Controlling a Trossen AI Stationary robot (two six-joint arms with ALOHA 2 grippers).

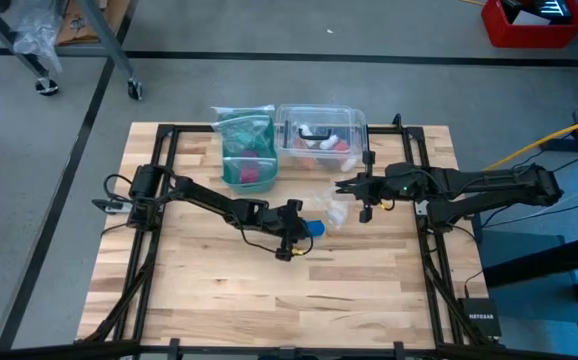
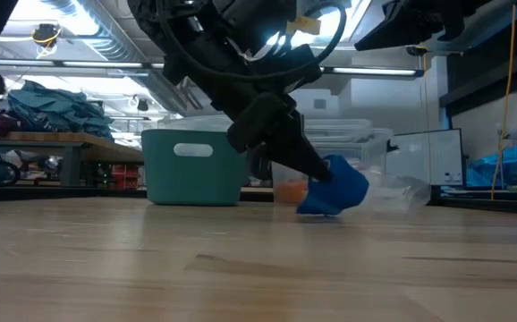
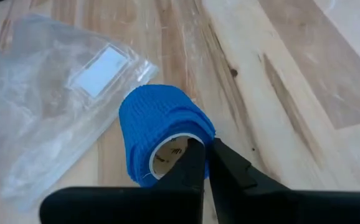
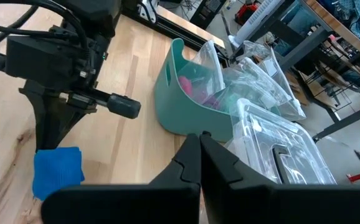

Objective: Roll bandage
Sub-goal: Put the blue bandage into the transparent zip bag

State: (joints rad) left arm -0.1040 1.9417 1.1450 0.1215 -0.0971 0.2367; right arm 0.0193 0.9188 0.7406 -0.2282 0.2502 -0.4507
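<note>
The surface (image 1: 219, 290) is a pale butcher-block wood top with long grain and a few dark knots, framed by black rails, filling the middle of the high view. Around it lies a grey floor crossed by dark lines, with a red bin (image 1: 534, 22) in the upper right corner of the frame and a yellow cable (image 1: 539, 140) running in from the right edge. In the low view the room behind shows bright ceiling lights, a workbench at the far left piled with teal cloth, and shelving at the right.

Near the centre of the high view the left claw (image 1: 304, 228) is clenched on the bandage (image 1: 315, 229), a bright blue roll; the left wrist view shows its two dark fingers pinched together on the rim of the roll's open core. In the low view the bandage sits tilted, its lower edge touching the wood. A crumpled clear plastic bag (image 3: 49, 118) lies just beside the roll.

At the upper middle of the high view stand a teal bin (image 1: 246, 150) and, just to its right, a clear plastic box (image 1: 321, 135).

The right claw (image 1: 345, 185), clenched and holding nothing, hovers right of centre near the clear box.
</note>
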